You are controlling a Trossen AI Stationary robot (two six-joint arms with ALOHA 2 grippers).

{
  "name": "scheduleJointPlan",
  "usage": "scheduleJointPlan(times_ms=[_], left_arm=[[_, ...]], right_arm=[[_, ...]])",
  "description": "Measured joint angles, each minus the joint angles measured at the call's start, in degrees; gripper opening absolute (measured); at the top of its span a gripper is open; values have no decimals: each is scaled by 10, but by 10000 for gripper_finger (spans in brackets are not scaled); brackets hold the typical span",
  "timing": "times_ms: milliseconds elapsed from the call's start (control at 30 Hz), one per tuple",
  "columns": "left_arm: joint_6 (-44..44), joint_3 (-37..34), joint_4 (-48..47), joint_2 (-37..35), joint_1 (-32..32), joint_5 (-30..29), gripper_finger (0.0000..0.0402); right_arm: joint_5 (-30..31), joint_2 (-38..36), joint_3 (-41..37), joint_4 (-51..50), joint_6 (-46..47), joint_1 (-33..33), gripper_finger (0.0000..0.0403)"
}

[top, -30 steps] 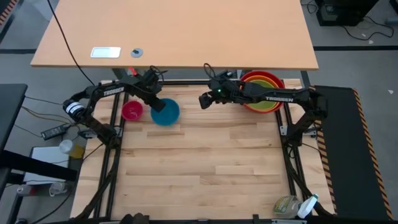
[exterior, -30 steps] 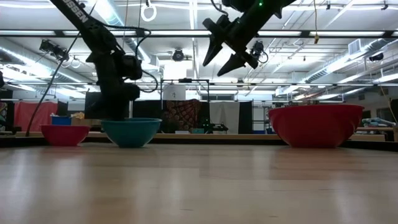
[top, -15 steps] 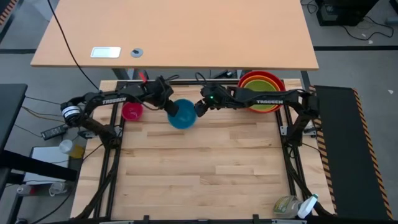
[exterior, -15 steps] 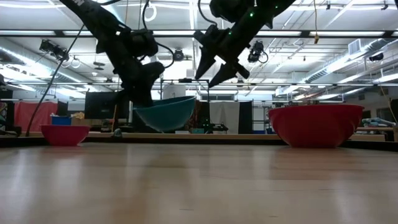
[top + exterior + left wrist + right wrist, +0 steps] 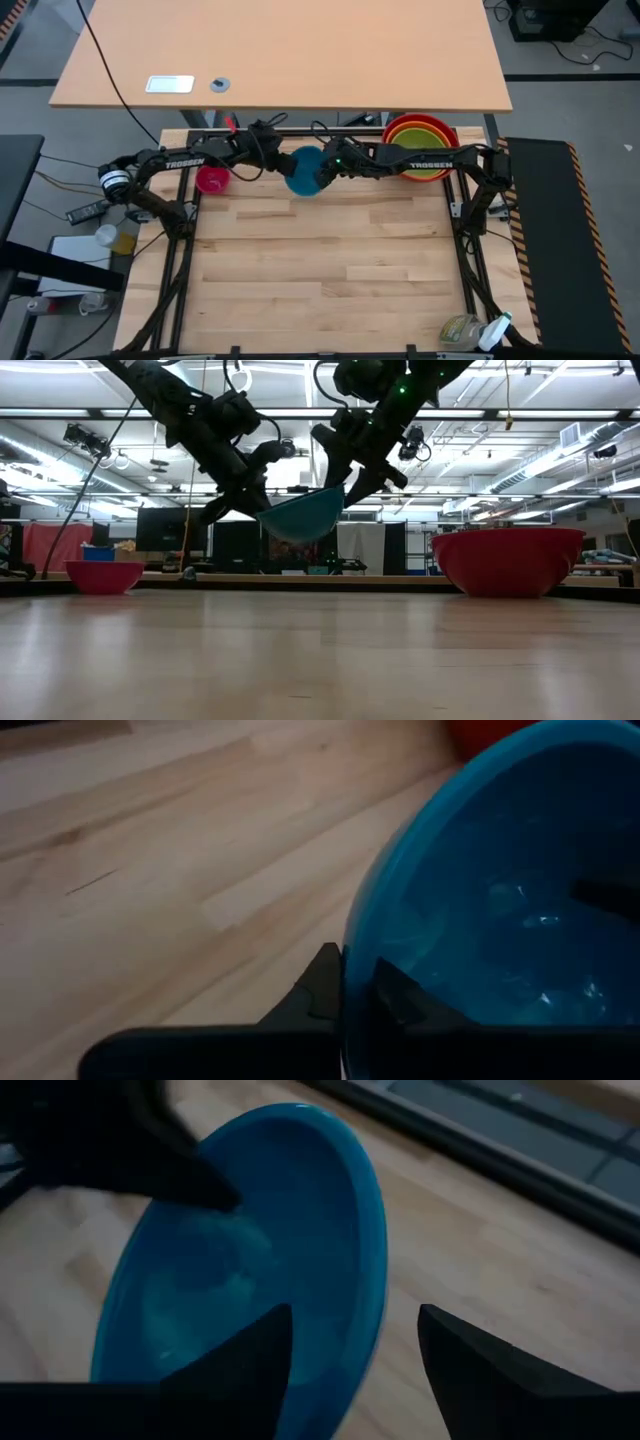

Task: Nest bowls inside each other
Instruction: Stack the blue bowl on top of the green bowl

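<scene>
Two claws on one bowl mid-air: my left claw [image 5: 262,510] pinches the blue bowl's [image 5: 304,169] rim above the desk [image 5: 330,260], right claw [image 5: 350,1355] spread astride the opposite rim (handover, I'd say), needing closure before left releases.

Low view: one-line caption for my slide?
Left gripper holds the blue bowl aloft as the right gripper's open fingers straddle its rim.

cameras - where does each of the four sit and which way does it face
High: overhead, straight down; both arms, blue bowl between them.
Low: tabletop height, level; left gripper lifts the bowl, right gripper at its rim.
Left wrist: own fingers clamp the rim.
Right wrist: own fingers astride the rim.
All four share the bowl.
</scene>
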Motion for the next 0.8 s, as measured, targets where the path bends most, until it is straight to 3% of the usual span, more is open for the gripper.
scheduleJointPlan(times_ms=[167, 467, 567, 800], left_arm=[[-30, 0, 37, 1, -17, -21, 19], [-47, 0, 67, 1, -39, -25, 47], [-41, -1, 86, 0, -44, -21, 85], [-42, 0, 120, 0, -48, -13, 240]], right_arm=[[54, -1, 1, -12, 0, 2, 175], [89, 0, 0, -24, 12, 0, 47], [89, 0, -1, -35, 10, -1, 16], [70, 0, -1, -57, 37, -4, 28]])
